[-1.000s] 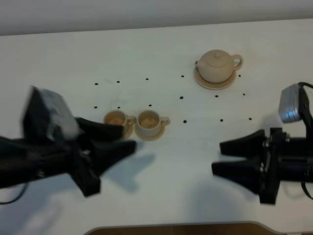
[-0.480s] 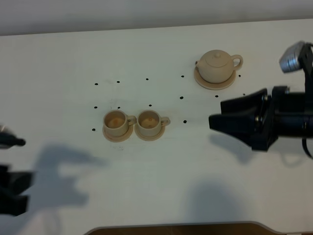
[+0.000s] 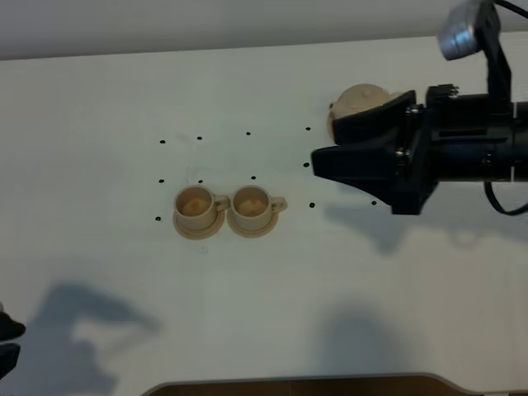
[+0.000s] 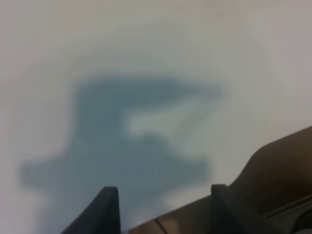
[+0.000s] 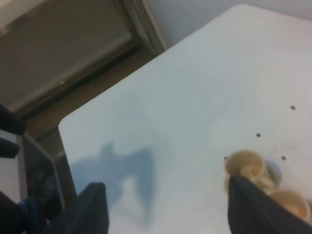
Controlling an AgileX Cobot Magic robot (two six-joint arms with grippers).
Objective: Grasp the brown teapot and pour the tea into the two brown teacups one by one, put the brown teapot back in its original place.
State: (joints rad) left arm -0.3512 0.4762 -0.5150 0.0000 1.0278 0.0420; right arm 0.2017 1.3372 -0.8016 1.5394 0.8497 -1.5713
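Note:
The brown teapot [image 3: 360, 96] stands at the back right, its lower half and its large saucer hidden behind my right gripper [image 3: 324, 141]. That gripper is open and empty, above the table in front of the teapot, its fingers pointing left. The two brown teacups [image 3: 195, 204] [image 3: 251, 203] sit side by side on their saucers left of centre. They also show in the right wrist view [image 5: 245, 165] [image 5: 289, 203], beyond the open right gripper [image 5: 168, 207]. My left gripper [image 4: 163, 207] is open over bare table, and only a dark bit of its arm [image 3: 7, 334] shows at the bottom left edge.
The white table [image 3: 272, 280] carries small black dot marks around the cups and teapot. Its front edge [image 3: 289, 384] runs along the bottom. In the right wrist view the table's corner [image 5: 68, 124] borders brown floor and dark equipment.
My right gripper has risen and moved back and left, now covering the teapot's lower part. My left arm has withdrawn to the bottom left, almost out of the high view.

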